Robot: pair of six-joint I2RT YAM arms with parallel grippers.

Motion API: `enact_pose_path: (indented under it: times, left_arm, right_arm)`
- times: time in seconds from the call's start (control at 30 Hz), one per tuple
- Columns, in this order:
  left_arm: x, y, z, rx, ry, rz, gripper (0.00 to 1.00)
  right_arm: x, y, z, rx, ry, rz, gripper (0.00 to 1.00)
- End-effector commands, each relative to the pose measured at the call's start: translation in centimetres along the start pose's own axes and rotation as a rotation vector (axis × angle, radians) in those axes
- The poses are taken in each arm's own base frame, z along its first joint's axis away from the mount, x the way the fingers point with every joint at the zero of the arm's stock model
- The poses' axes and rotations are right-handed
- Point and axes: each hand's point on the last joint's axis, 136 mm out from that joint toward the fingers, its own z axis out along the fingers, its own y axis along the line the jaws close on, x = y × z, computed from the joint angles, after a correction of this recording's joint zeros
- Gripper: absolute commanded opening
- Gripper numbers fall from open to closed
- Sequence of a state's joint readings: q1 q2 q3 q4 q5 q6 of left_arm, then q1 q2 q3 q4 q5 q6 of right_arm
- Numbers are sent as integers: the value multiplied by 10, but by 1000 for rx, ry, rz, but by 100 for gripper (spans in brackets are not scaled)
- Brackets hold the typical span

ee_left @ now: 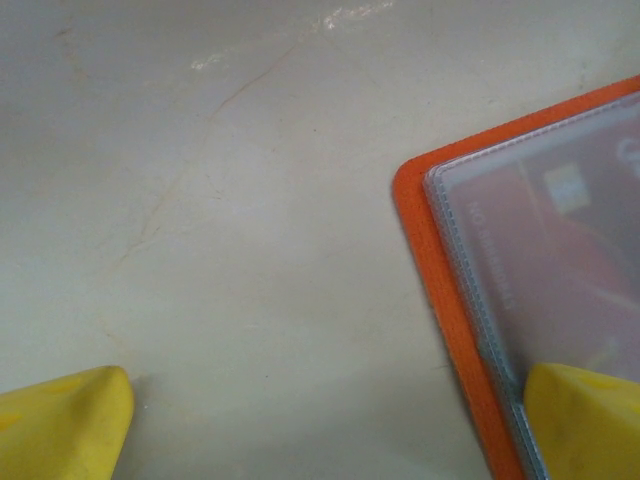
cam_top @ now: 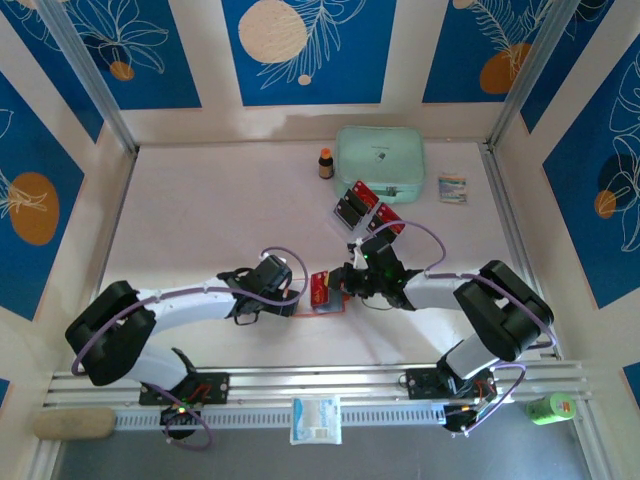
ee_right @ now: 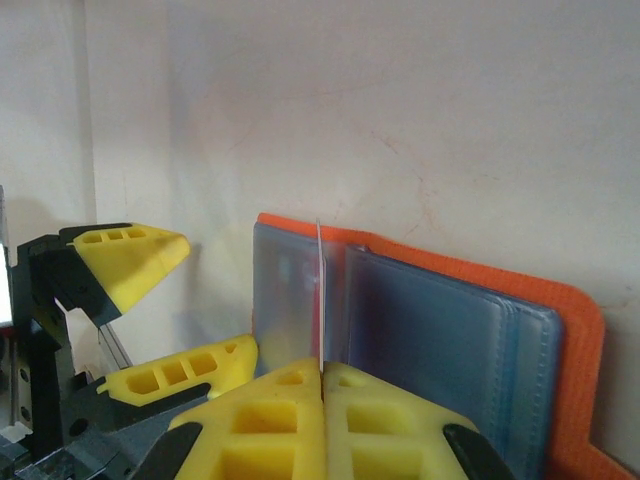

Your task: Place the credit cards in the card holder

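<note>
The orange card holder point(cam_top: 326, 294) lies open on the table between both arms, its clear sleeves point(ee_right: 440, 335) facing up. My right gripper point(ee_right: 322, 372) is shut on a thin credit card point(ee_right: 321, 290), seen edge-on, whose far end stands at the sleeves. My left gripper point(ee_left: 320, 430) is open and straddles the holder's corner point(ee_left: 425, 250): one yellow fingertip point(ee_left: 585, 420) rests on the sleeve, the other point(ee_left: 60, 420) on bare table. A red card point(ee_left: 560, 260) shows inside that sleeve. More red and black credit cards point(cam_top: 365, 208) lie at the back.
A mint-green pouch point(cam_top: 380, 160), a small brown bottle point(cam_top: 326, 163) and a small packet point(cam_top: 452, 188) stand at the back. Along the near rail lie a white packet point(cam_top: 316, 420), a green object point(cam_top: 550, 408) and a beige object point(cam_top: 75, 424).
</note>
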State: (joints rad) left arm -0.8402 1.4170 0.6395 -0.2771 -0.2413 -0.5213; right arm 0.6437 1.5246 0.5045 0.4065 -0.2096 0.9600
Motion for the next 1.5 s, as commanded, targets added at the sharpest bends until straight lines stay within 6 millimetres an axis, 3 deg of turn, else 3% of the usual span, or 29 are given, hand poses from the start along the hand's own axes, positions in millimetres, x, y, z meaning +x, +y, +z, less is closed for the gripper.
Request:
enact_pose_path:
  times: [0.0,0.47,1.47]
  left_arm:
    - [9,4,3,-24,23,21,100]
    - [12,5,5,-24,26,19,100]
    - [10,2,6,-19,27,20,100]
  right_arm:
    - [-1,5,2,-17,-6,-7,0]
    - [6,3,10,-11,10,1,0]
    - [25,-13,4,85,49,6,0]
